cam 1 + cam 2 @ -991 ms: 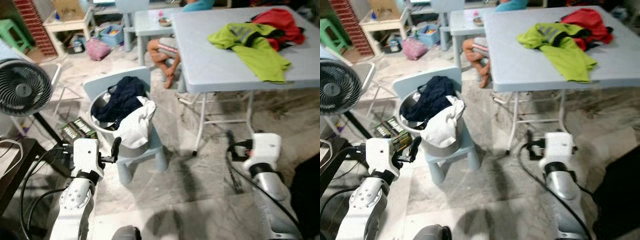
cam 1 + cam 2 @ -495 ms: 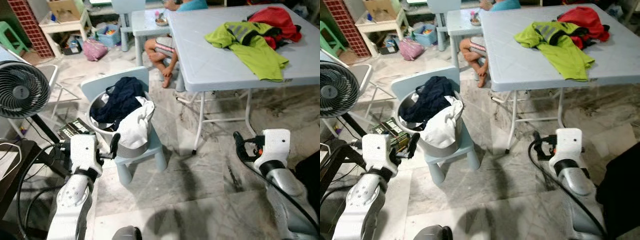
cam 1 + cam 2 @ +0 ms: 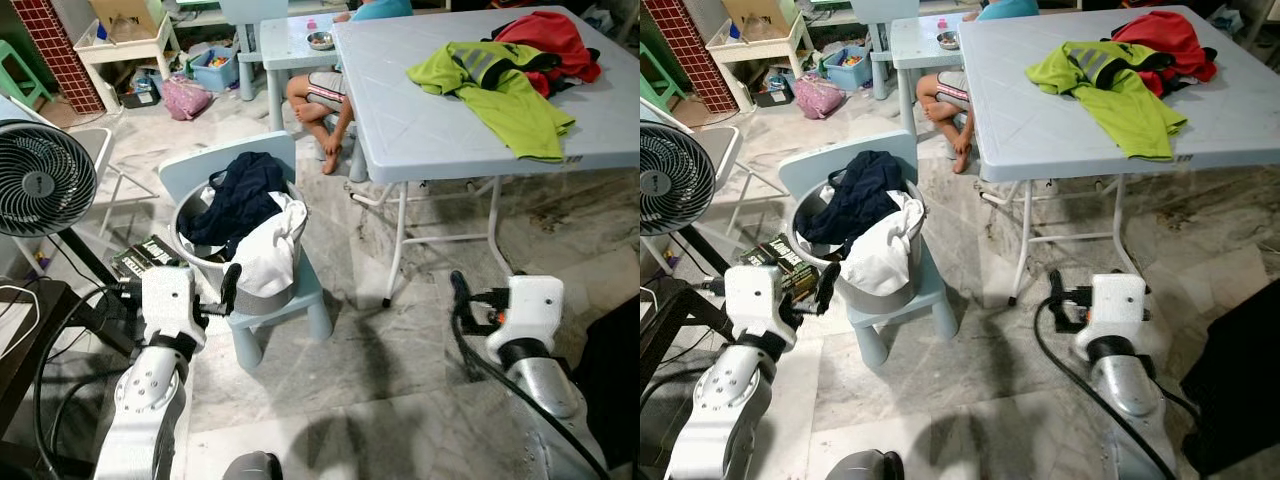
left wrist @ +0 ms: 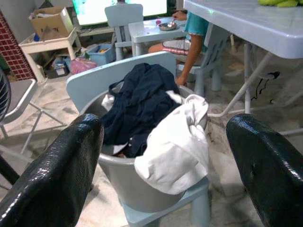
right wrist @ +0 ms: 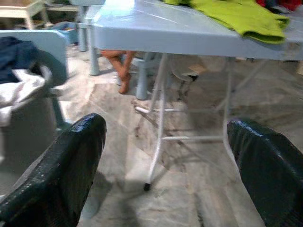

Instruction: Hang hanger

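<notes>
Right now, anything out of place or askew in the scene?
Yes. A grey laundry bucket sits on a small blue chair, and a white garment spills over its rim. A green shirt and a red garment lie crumpled on the table.

Clothes (image 4: pixel 147 101) heaped in grey basket (image 4: pixel 142 191)

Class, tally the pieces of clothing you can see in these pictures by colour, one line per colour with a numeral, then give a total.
Lime green, on the table: 1
Red, on the table: 1
Dark navy, in the basket on the chair: 1
White, draped over the basket rim: 1
Total: 4
</notes>
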